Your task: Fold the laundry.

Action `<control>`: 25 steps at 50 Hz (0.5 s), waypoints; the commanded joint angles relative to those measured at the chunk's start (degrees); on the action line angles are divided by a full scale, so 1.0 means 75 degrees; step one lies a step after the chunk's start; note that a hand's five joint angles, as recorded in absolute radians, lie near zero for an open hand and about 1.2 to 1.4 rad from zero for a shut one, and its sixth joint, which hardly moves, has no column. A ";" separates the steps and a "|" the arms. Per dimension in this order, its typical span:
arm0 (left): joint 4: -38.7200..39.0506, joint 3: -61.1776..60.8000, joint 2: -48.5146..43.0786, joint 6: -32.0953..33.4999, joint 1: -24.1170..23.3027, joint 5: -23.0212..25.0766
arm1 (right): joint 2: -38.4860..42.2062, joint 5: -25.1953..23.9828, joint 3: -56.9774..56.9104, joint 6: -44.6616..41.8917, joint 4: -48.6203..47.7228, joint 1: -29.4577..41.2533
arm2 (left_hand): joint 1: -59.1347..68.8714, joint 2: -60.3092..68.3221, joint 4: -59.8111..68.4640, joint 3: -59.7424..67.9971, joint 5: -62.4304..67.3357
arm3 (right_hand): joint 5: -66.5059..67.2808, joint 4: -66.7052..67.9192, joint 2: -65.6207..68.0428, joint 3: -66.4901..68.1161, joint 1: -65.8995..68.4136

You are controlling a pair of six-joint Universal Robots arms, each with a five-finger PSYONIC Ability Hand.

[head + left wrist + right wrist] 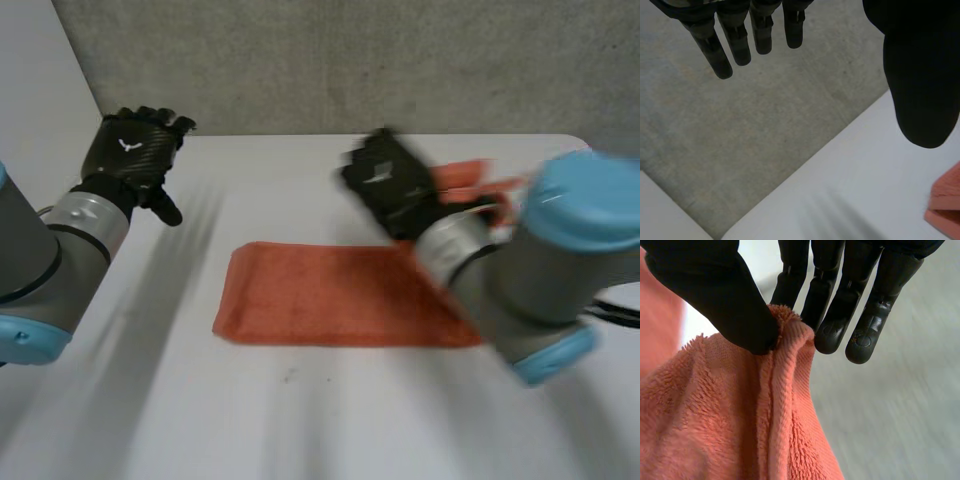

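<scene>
An orange towel (340,295) lies across the middle of the white table (300,420), its right end lifted. My right hand (392,185) is raised above the towel's far right part and pinches a bunched edge of the towel (740,430) between thumb and fingers (832,325). More orange cloth (470,178) shows behind that hand. My left hand (135,150) hovers at the table's far left corner, away from the towel, with its fingers (740,40) straight and nothing in it. Beside its thumb a corner of the towel (946,200) peeks in.
A grey concrete wall (350,60) rises behind the table's far edge. My right arm (540,280) reaches over the towel's right end. Bare table lies in front of the towel and to its left.
</scene>
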 commanded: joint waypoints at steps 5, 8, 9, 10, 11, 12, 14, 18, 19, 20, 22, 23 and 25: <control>-0.0054 -0.0257 -0.0053 -0.0090 0.0038 -0.0006 | 0.2669 -0.0974 -0.1872 0.0010 0.0479 0.1981 | -0.0140 -0.0216 -0.0225 -0.0260 -0.0358 | 0.1763 0.1561 0.1705 0.1622 0.3222; -0.0042 -0.0375 -0.0088 -0.0090 -0.0021 0.0006 | 0.2625 -0.0869 -0.1920 0.0115 0.0890 0.1888 | -0.0140 -0.0216 -0.0225 -0.0260 -0.0358 | -0.3797 -0.4000 -0.3855 -0.3938 -0.2338; -0.0030 -0.0387 -0.0111 -0.0090 -0.0033 0.0006 | 0.2578 -0.0776 -0.1909 0.0186 0.0961 0.1865 | -0.0140 -0.0216 -0.0225 -0.0260 -0.0358 | -0.5723 -0.5925 -0.5781 -0.5864 -0.4264; -0.0030 -0.0399 -0.0135 -0.0090 -0.0079 0.0018 | 0.2508 -0.0659 -0.1897 0.0291 0.1020 0.1830 | -0.0140 -0.0216 -0.0225 -0.0260 -0.0358 | -0.7496 -0.7699 -0.7554 -0.7637 -0.6037; -0.0030 -0.0399 -0.0170 -0.0090 -0.0126 0.0018 | 0.2414 -0.0507 -0.1874 0.0431 0.1079 0.1795 | -0.0140 -0.0216 -0.0225 -0.0260 -0.0358 | -0.7570 -0.7773 -0.7628 -0.7711 -0.6111; -0.0030 -0.0387 -0.0193 -0.0090 -0.0312 0.0041 | 0.2181 -0.0053 -0.1839 0.0839 0.1218 0.1690 | -0.0140 -0.0216 -0.0225 -0.0260 -0.0358 | -0.7570 -0.7773 -0.7628 -0.7711 -0.6111; -0.0007 -0.0375 -0.0217 -0.0090 -0.0535 0.0053 | 0.1911 0.0442 -0.1733 0.1402 0.1360 0.1467 | -0.0140 -0.0216 -0.0225 -0.0260 -0.0358 | -0.7570 -0.7773 -0.7628 -0.7711 -0.6111; 0.0005 -0.0294 -0.0369 -0.0090 -0.1075 0.0088 | 0.1196 0.1159 -0.1090 0.2633 0.1980 0.0600 | -0.0140 -0.0216 -0.0225 -0.0260 -0.0358 | -0.7570 -0.7773 -0.7628 -0.7711 -0.6111; 0.0005 -0.0282 -0.0416 -0.0090 -0.1168 0.0088 | 0.1032 0.1147 -0.0926 0.2833 0.2121 0.0483 | -0.0140 -0.0216 -0.0225 -0.0260 -0.0358 | -0.7570 -0.7773 -0.7628 -0.7711 -0.6111; 0.0005 -0.0258 -0.0509 -0.0090 -0.1401 0.0088 | 0.0775 0.1101 -0.0588 0.3148 0.2366 0.0238 | -0.0140 -0.0216 -0.0225 -0.0260 -0.0358 | -0.7570 -0.7773 -0.7628 -0.7711 -0.6111; 0.0005 -0.0212 -0.0661 -0.0055 -0.1649 0.0088 | 0.0644 0.1042 -0.0269 0.3361 0.2520 0.0049 | -0.0140 -0.0216 -0.0225 -0.0260 -0.0358 | -0.7570 -0.7773 -0.7628 -0.7711 -0.6111; 0.0005 -0.0188 -0.0743 -0.0032 -0.1766 0.0100 | 0.0609 0.1019 -0.0117 0.3409 0.2555 -0.0045 | -0.0140 -0.0216 -0.0225 -0.0260 -0.0358 | -0.7570 -0.7773 -0.7628 -0.7711 -0.6111; 0.0005 -0.0013 -0.1071 0.0015 -0.2071 0.0053 | 0.0585 0.0983 0.0387 0.3444 0.2556 -0.0361 | -0.0140 -0.0216 -0.0225 -0.0260 -0.0358 | -0.7570 -0.7773 -0.7628 -0.7711 -0.6111</control>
